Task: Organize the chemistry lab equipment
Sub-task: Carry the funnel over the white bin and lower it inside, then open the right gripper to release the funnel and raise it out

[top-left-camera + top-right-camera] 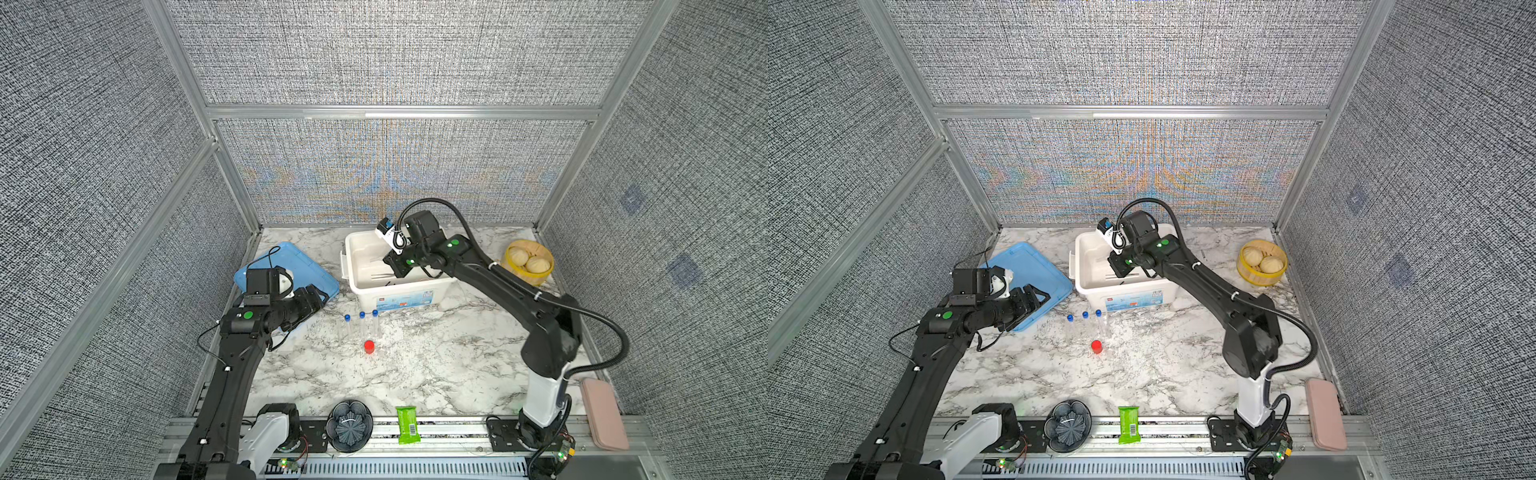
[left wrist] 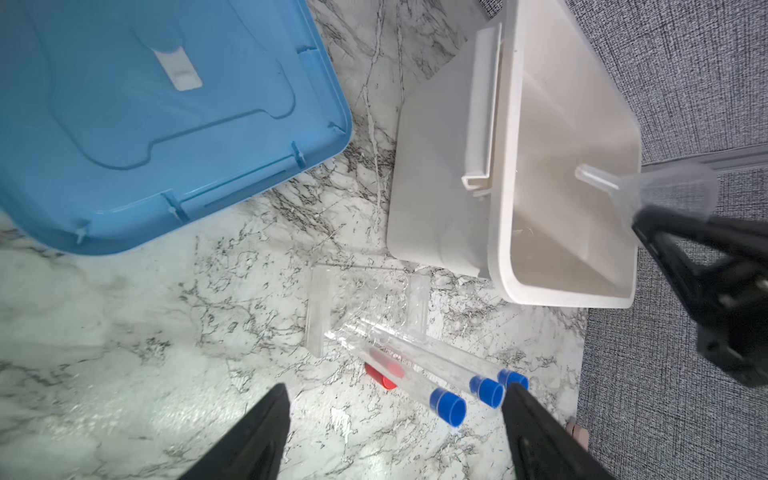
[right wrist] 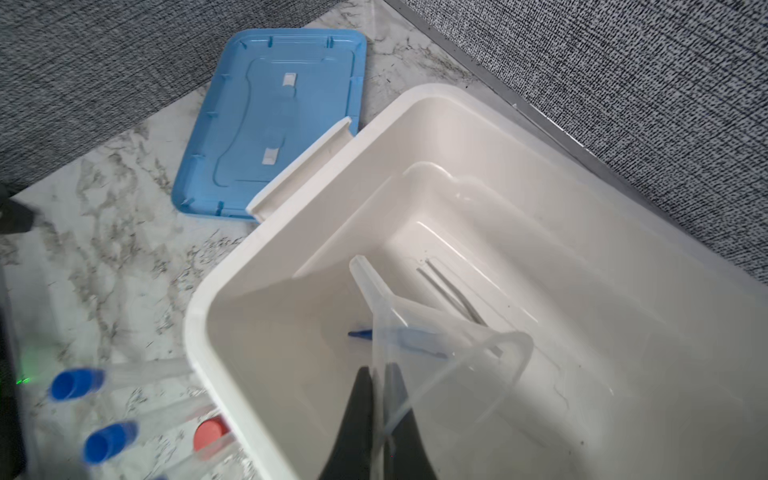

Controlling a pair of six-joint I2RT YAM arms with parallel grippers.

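Both top views look steeply down from high at the front, taking in the whole table (image 1: 436, 365) from afar. The wrist cameras hover close, sharing the white bin (image 2: 561, 124), blue lid (image 3: 270, 124) and blue-capped tubes (image 2: 484, 390) between them.

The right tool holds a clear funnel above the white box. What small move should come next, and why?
Probably open the right tool and let the clear funnel drop: it hangs over the open white box, above the silver tweezers and blue tweezers lying inside.
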